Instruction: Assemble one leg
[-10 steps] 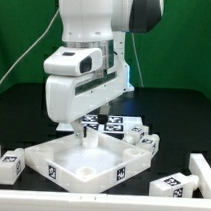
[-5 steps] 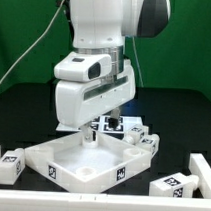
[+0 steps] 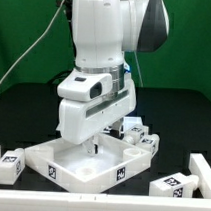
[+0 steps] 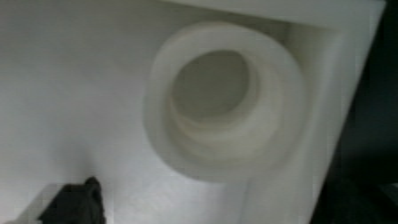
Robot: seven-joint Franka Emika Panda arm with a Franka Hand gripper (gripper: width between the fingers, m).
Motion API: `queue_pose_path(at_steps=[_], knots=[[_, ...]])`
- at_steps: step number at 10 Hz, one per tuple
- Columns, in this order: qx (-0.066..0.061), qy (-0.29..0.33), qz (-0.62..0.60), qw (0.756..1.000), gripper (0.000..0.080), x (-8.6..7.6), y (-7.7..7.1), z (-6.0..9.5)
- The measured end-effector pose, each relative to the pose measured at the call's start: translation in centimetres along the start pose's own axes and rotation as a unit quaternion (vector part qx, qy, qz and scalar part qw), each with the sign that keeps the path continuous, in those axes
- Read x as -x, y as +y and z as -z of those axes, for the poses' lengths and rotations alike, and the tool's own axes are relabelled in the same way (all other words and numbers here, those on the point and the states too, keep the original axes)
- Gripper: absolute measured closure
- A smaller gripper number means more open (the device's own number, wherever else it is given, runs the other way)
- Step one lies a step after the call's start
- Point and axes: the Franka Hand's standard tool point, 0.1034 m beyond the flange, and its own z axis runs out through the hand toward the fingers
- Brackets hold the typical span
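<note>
White tabletop (image 3: 68,162) lies on the black desk (image 3: 23,119). The gripper (image 3: 92,145) hangs low over the tabletop's middle; it stands wide open. The wrist view shows a round socket (image 4: 214,110) in the tabletop, close up. One leg (image 3: 10,166) lies just beside the tabletop toward the exterior view's left, a second leg (image 3: 173,183) toward its right.

The arm (image 3: 97,38) is clad in glossy white shells, black-capped at upper right; the gripper (image 3: 94,145) is cased white.
</note>
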Motion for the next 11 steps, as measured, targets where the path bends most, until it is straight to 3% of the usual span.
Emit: queue_pose_path(at_steps=[1, 4, 5, 6, 11], knots=[[-0.001, 0.0, 0.0, 1.0, 0.015, 0.0, -0.05, -0.08], [0.0, 0.0, 0.0, 1.0, 0.055, 0.07, 0.04, -0.06], [0.0, 0.0, 0.0, 1.0, 0.055, 0.07, 0.04, -0.06], [0.0, 0.0, -0.001, 1.0, 0.0729, 0.08, 0.05, -0.06], [0.008, -0.005, 0.057, 0.998, 0.0743, 0.15, 0.37, 0.13]])
